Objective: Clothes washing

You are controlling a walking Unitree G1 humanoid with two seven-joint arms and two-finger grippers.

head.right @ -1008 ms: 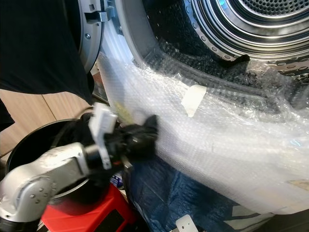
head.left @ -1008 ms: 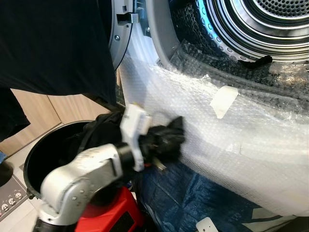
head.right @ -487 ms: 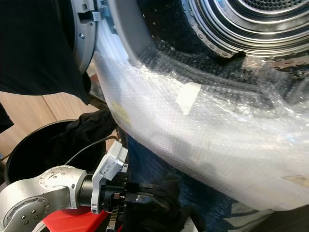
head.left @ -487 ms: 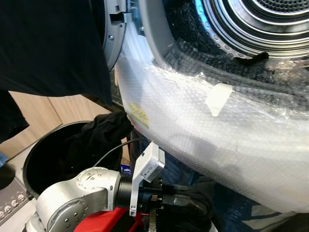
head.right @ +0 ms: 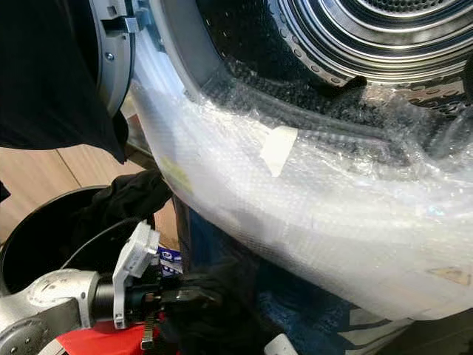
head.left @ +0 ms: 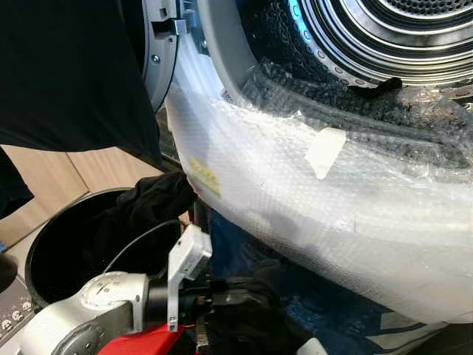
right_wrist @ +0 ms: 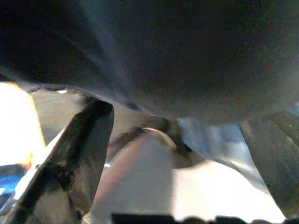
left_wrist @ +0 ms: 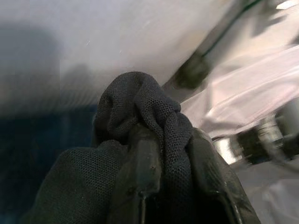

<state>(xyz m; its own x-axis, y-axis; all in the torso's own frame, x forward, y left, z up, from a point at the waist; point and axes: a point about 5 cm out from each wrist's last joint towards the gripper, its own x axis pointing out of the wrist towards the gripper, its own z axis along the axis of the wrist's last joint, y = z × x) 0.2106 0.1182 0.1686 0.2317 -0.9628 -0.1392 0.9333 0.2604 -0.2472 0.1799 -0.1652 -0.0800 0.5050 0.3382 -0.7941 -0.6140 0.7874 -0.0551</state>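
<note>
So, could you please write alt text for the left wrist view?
The left gripper is shut on a bunched black mesh garment, seen close up. Behind it are blurred pale bubble wrap and a smooth grey surface.

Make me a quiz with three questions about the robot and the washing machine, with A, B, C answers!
1. Where is the left tool?
A. Inside the drum
B. Low down, below the bubble wrap, beside the bin
C. On top of the machine

2. What colour is the cloth it holds?
A. Black
B. Yellow
C. White

3. What covers the front of the washing machine?
A. A towel
B. Nothing
C. Bubble wrap

Answers:
1. B: the head views show the left arm reaching low, under the bubble wrap and next to the black bin.
2. A: the left wrist view shows black mesh cloth bunched between the black fingers.
3. C: clear bubble wrap drapes below the open drum, held with a piece of tape.
</note>
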